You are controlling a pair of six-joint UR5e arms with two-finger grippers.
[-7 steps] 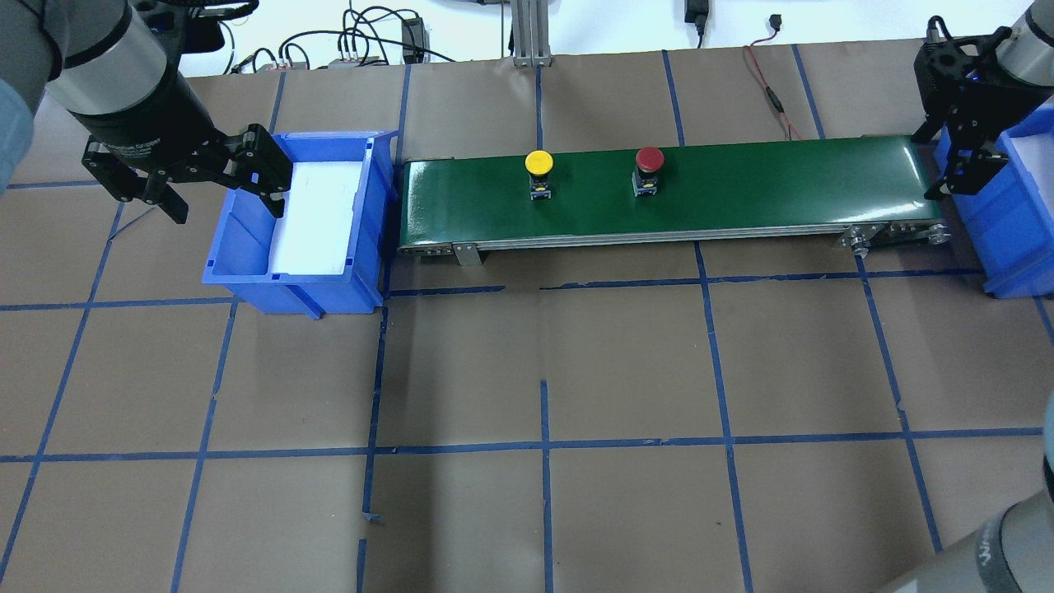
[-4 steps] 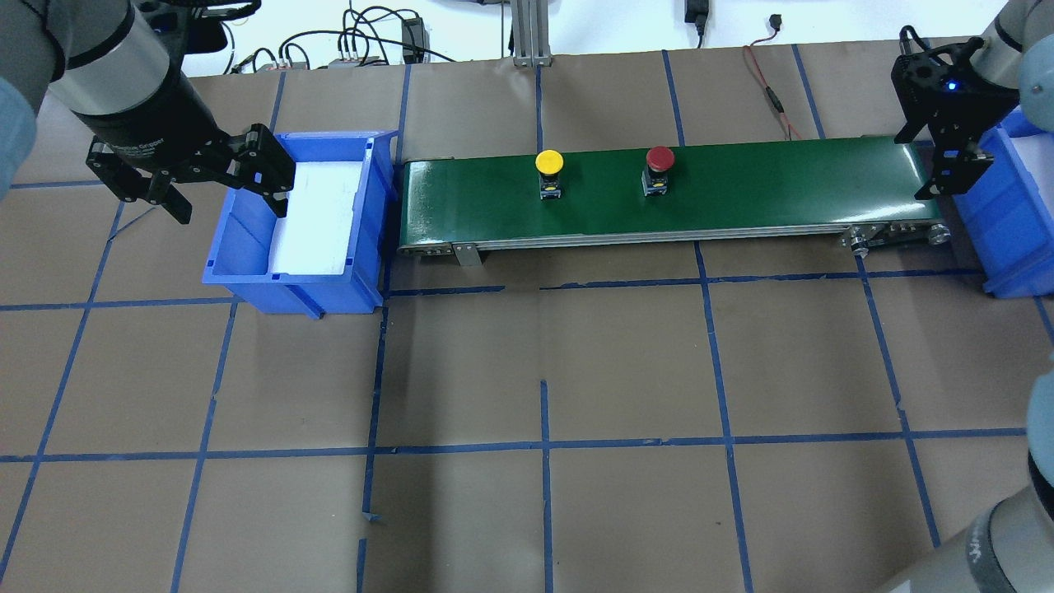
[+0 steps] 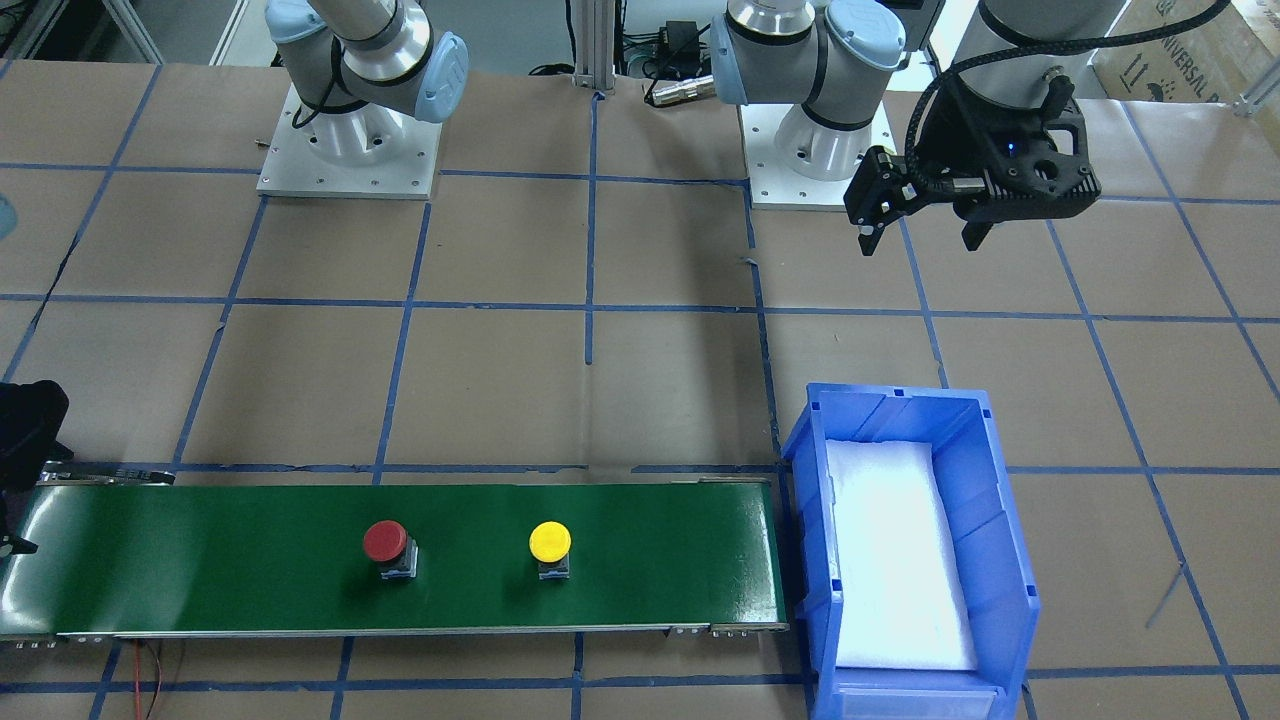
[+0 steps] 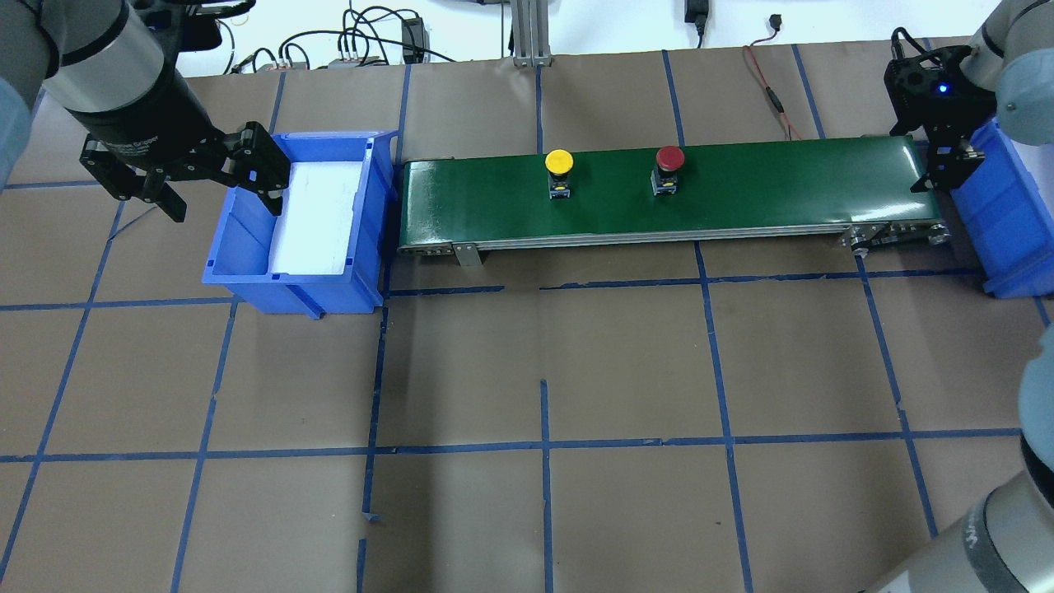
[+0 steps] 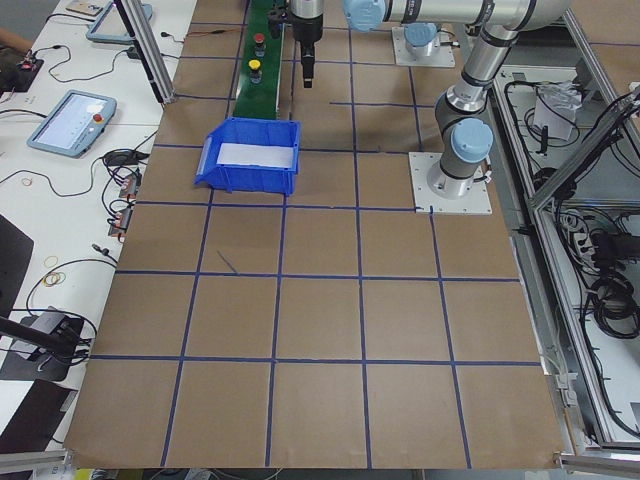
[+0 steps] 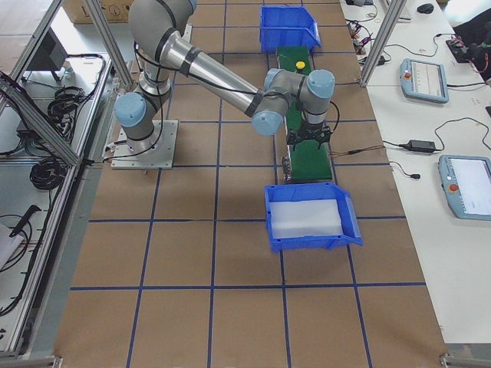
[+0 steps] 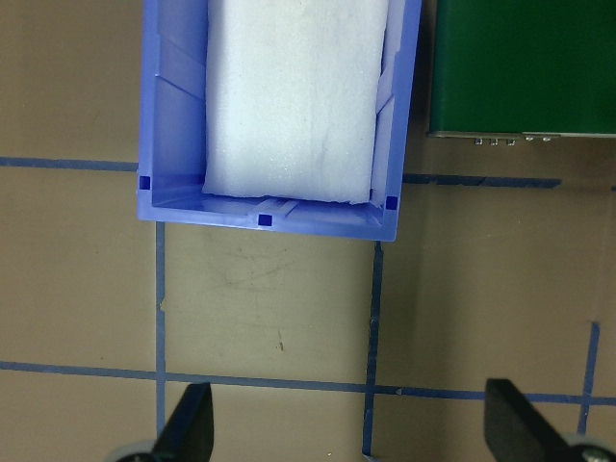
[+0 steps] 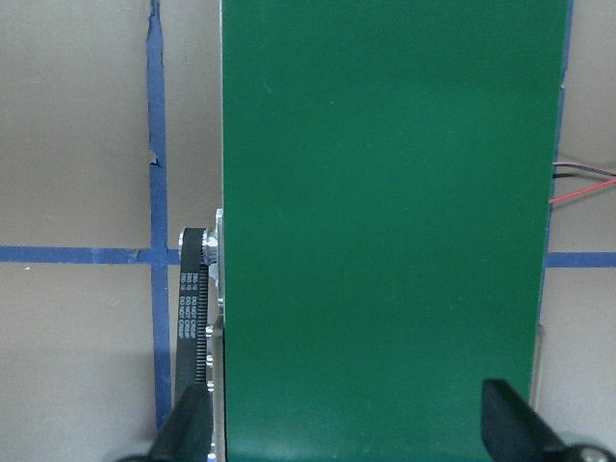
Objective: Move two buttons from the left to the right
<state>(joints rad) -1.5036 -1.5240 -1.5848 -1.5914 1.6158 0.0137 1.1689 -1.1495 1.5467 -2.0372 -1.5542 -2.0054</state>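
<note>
**Paper-covered worktable in a brightly lit lab bay**

The table (image 4: 626, 362) is covered in brown paper crossed by a grid of blue tape (image 4: 545, 445), and the light on it is even. Along its far edge runs a white bench (image 6: 406, 268) bearing grey tablets (image 5: 75, 115) and loose black cables (image 4: 362, 37). An aluminium post (image 4: 525, 33) rises at that edge, and a red wire (image 4: 766, 82) trails onto the paper. Beyond the opposite edge stands an aluminium frame (image 6: 38, 116) hung with cable bundles, with a cardboard box (image 3: 1180, 50) nearby.
</note>
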